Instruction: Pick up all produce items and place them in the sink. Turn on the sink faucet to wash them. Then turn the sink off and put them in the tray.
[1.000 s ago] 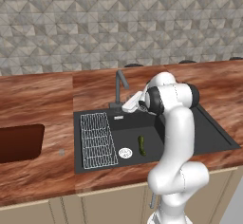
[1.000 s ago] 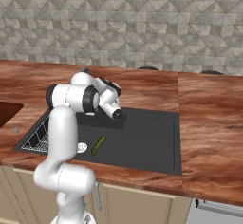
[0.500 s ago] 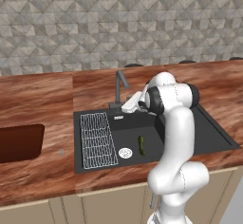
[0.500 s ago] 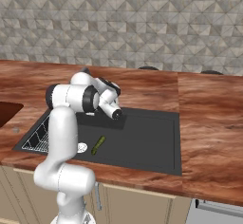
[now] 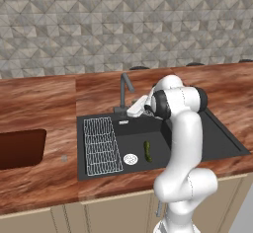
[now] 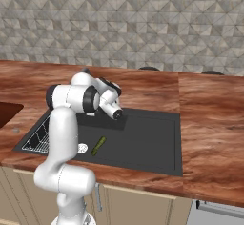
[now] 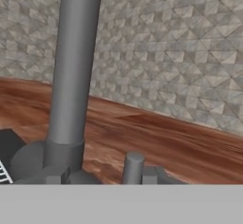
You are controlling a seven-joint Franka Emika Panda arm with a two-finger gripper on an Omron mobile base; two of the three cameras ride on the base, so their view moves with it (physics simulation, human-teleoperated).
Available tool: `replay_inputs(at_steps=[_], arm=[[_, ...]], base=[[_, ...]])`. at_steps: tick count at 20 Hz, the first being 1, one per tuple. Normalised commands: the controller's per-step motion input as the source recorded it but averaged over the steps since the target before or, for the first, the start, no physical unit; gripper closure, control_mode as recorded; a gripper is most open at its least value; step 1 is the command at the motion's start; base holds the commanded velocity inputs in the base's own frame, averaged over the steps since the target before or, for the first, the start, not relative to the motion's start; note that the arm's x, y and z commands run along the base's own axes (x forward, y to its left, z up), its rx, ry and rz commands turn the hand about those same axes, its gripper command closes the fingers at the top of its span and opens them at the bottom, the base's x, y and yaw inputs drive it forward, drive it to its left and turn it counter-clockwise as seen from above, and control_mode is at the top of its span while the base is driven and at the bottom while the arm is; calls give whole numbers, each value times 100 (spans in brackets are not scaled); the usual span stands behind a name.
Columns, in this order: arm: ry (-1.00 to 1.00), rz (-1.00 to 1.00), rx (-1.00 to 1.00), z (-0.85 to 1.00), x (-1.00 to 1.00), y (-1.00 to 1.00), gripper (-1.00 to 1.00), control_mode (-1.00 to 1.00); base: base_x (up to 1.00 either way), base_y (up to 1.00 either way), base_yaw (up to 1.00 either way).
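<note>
My gripper [image 5: 129, 112] reaches to the foot of the sink faucet [image 5: 124, 91], a slim dark grey tap at the back rim of the sink [image 5: 197, 133]. In the hand view the upright stem of the faucet [image 7: 73, 76] looms close. A short grey peg [image 7: 133, 167] stands beside it. My gripper [image 7: 101, 178] has one fingertip against the stem's collar and one against the peg, so it looks open at the faucet's base. The produce item, a small dark-green cucumber [image 5: 147, 150] [image 6: 98, 145], lies on the sink floor near the drain [image 5: 130, 159].
A white wire rack [image 5: 101, 145] fills the sink's left part. The dark reddish-brown tray [image 5: 20, 148] is set into the wood counter far left. My white arm [image 6: 64, 124] stands before the sink's left half. A tiled wall rises behind the counter.
</note>
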Motion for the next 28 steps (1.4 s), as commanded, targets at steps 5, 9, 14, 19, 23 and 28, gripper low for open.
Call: replay_inputs(at_steps=[5, 9, 14, 19, 23, 28], arm=[[4, -8, 4, 0, 1, -22, 100, -100], [2, -11, 3, 0, 0, -21, 100, -100], [4, -10, 3, 0, 1, -17, 100, -100], [7, -3, 3, -1, 1, -22, 100, -100], [5, -3, 8, 0, 0, -48, 100, -100], [7, -2, 10, 0, 2, -58, 100, -100]], base=[[0, 0, 0], [0, 0, 0], [0, 0, 0], [0, 0, 0], [0, 0, 0], [0, 0, 0]])
